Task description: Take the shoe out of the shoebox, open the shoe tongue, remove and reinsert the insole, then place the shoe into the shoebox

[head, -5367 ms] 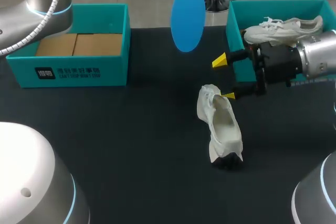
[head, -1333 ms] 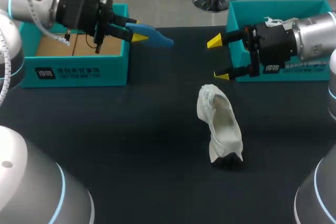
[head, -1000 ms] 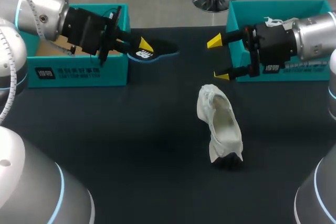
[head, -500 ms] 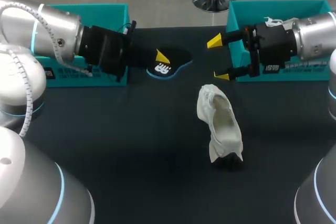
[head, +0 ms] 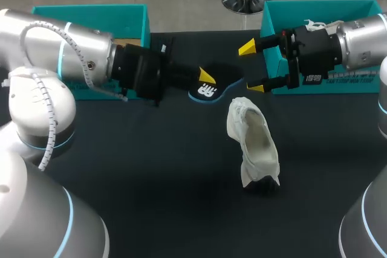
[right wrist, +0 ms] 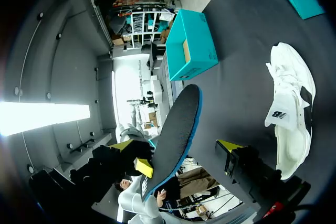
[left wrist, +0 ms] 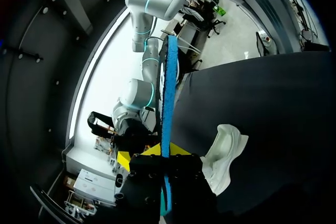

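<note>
- Table [head: 151, 167] has a dark top. The left teal box [head: 91, 15] sits at the far left, mostly hidden behind the left arm. The right teal box [head: 314, 10] sits at the far right, with the right arm across its front wall.
- Count: 2 boxes, 1 white shoe [head: 254, 143] out on the table, 1 insole [head: 227, 78]. A bit of white shows inside the right box.
- Left gripper [head: 205, 80] is clamped on the insole's heel end; the toe end points at the right gripper [head: 252, 67].
- Right gripper fingers are spread wide with nothing held, just past the insole's toe.
- The shoe lies near both grippers, with no finger touching it.
</note>
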Controlling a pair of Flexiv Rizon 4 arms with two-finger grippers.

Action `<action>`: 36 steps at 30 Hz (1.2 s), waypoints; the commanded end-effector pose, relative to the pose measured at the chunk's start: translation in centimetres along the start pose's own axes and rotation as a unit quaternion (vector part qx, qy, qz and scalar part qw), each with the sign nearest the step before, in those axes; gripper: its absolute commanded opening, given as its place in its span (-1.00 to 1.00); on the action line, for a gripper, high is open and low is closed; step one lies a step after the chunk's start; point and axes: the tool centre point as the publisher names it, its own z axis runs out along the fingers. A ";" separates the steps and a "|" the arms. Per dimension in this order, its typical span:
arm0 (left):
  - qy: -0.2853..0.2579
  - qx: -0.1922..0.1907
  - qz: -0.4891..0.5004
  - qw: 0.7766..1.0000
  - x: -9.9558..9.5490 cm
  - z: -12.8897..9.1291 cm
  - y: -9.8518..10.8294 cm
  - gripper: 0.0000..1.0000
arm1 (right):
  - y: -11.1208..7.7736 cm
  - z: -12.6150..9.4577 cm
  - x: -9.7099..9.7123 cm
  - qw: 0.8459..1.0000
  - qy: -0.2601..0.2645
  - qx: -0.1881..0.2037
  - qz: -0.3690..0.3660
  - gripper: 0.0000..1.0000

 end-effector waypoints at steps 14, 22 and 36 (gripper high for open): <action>-0.004 0.008 0.002 1.000 -0.4 3.1 -0.1 -1.00 | 0.1 0.2 0.1 1.000 -0.001 0.000 0.001 -1.00; 0.001 0.006 0.003 1.000 -0.3 3.2 0.0 -1.00 | 0.1 0.2 0.1 1.000 -0.001 0.000 0.001 -1.00; 0.000 -0.002 0.006 1.000 -0.2 3.0 0.0 -1.00 | 0.1 0.2 0.1 1.000 -0.001 0.000 0.001 -1.00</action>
